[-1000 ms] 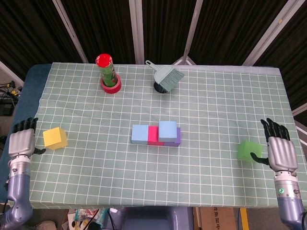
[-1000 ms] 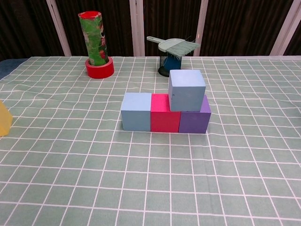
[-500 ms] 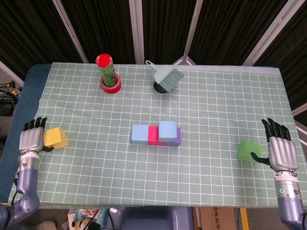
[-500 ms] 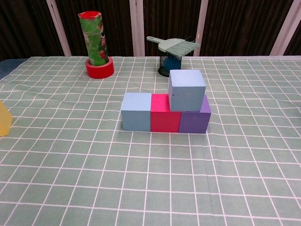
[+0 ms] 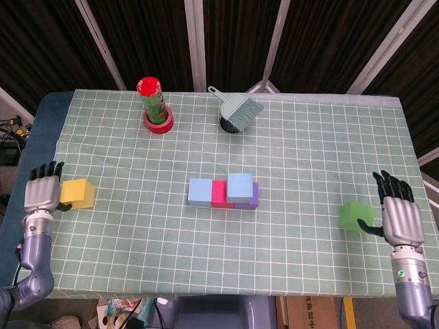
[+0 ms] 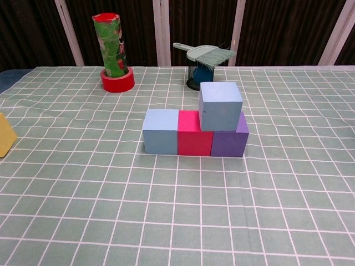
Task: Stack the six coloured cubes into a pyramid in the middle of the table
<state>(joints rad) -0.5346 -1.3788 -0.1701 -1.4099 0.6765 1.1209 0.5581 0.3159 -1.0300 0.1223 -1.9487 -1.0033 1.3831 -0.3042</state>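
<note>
In the middle of the table a light blue cube (image 5: 200, 192), a red cube (image 5: 219, 194) and a purple cube (image 5: 252, 199) stand in a row. A second light blue cube (image 5: 239, 186) sits on top, over the red and purple ones (image 6: 221, 105). The yellow cube (image 5: 77, 192) lies near the left edge. My left hand (image 5: 42, 188) is against its left side, fingers extended, thumb at the cube's near corner. The green cube (image 5: 354, 216) lies at the right. My right hand (image 5: 400, 218) stands beside it with fingers apart, thumb well above the cube.
A green can with a red lid (image 5: 152, 101) stands inside a red tape roll (image 5: 158, 123) at the back left. A dustpan with brush (image 5: 240, 112) rests on a dark cup at the back middle. The checked cloth (image 5: 295, 157) covers the table.
My left hand moved in to the yellow cube and up along the table's left edge. The cube turned square to the table and shifted slightly left. The right hand and the stack stayed still.
</note>
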